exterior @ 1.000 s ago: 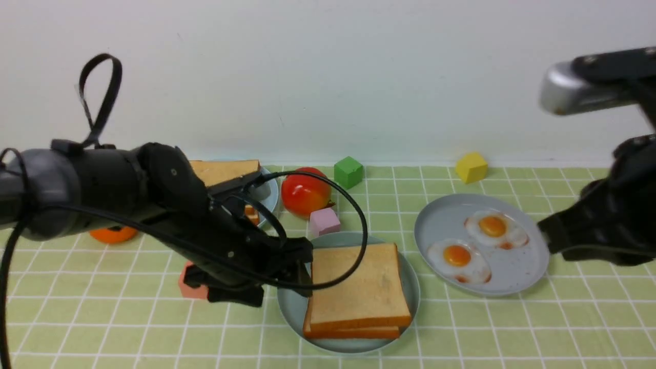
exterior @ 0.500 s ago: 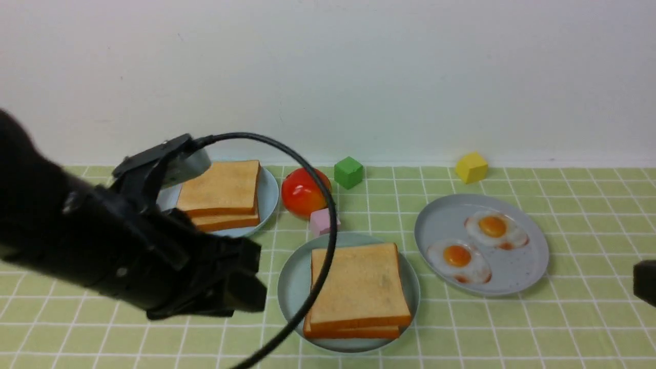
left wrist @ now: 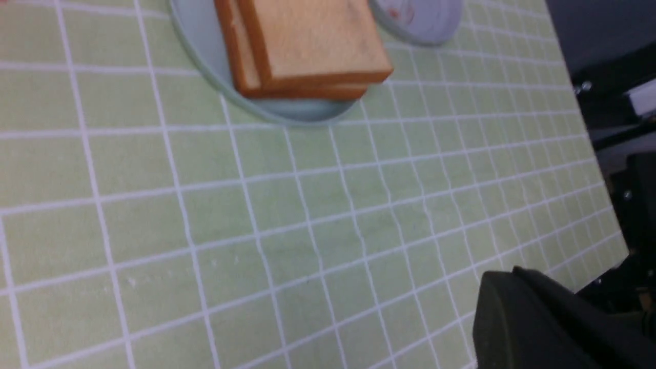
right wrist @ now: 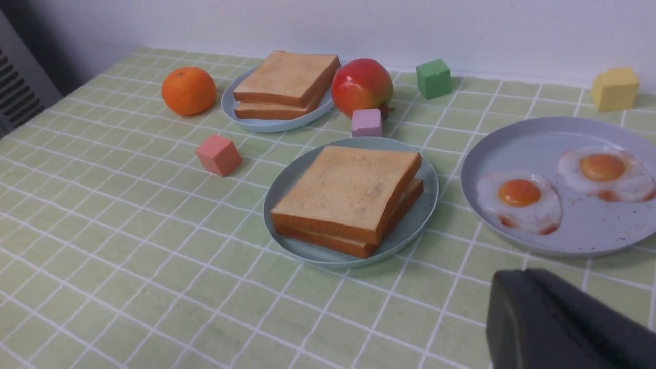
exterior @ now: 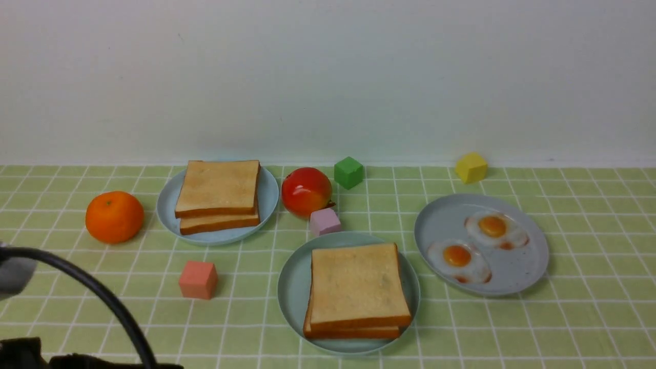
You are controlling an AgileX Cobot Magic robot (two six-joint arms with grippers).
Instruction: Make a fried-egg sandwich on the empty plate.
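Front view: the sandwich [exterior: 359, 287] is seen on the mint plate [exterior: 289, 292], at 5 o'clock from the tomato [exterior: 306, 190]. At 8 o'clock the left arm's cable [exterior: 102, 302] and parts of its body are shown. Both the left gripper [left wrist: 538, 318] and the right gripper [right wrist: 558, 323] are closed, empty.

left arm [exterior: 20, 354] low at near edge | left jaws closed | right jaws closed

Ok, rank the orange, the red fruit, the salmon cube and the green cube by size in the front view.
1. orange and red fruit: too alike to rank.
2. salmon cube, though nearer the camera.
3. green cube.
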